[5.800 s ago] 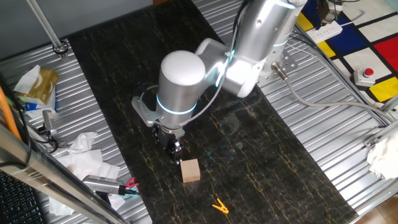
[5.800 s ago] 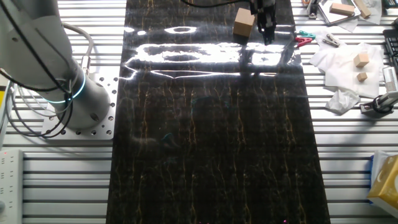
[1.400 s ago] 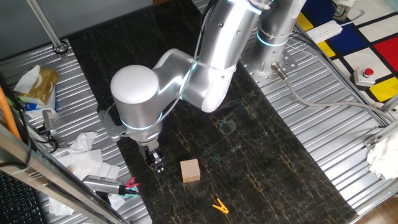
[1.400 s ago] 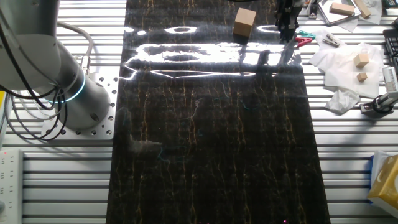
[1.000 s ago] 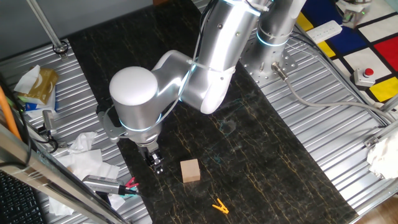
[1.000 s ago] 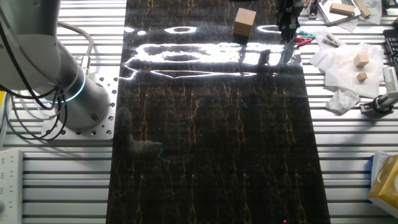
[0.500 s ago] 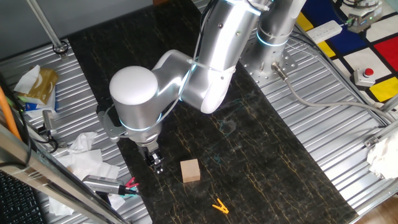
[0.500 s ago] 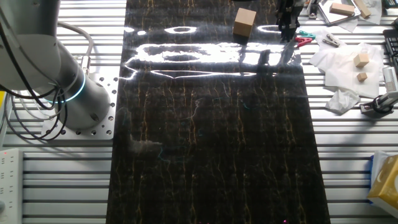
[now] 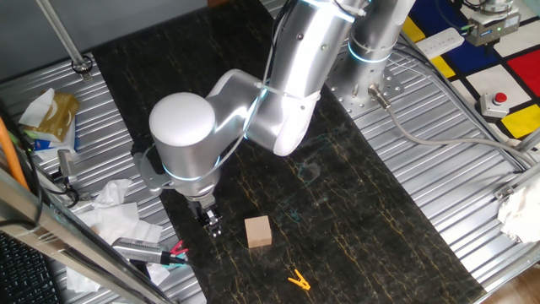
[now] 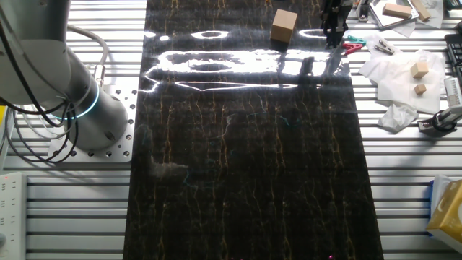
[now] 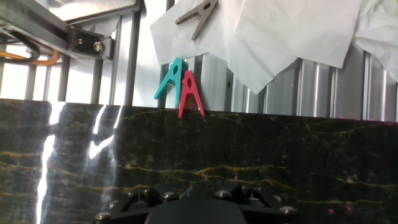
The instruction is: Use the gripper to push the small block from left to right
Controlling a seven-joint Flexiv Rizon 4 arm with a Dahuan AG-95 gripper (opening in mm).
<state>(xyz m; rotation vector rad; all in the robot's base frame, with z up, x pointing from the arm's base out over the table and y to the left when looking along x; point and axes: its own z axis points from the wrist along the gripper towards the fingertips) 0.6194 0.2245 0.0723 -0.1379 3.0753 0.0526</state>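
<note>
Your pincer stands low over the surface, near its edge. In one fixed view the small block sits on the surface just to the right of the pincer, apart from it. Farther right of the pincer and nearer the camera, beyond the block, a small clip lies on the surface. To the pincer's left, off the surface on the ribbed bench, you have crumpled paper and two clothespins. In the hand view those two clothespins lie ahead of the pincer, just past the surface edge, with a paper sheet and another clothespin beyond them.
</note>
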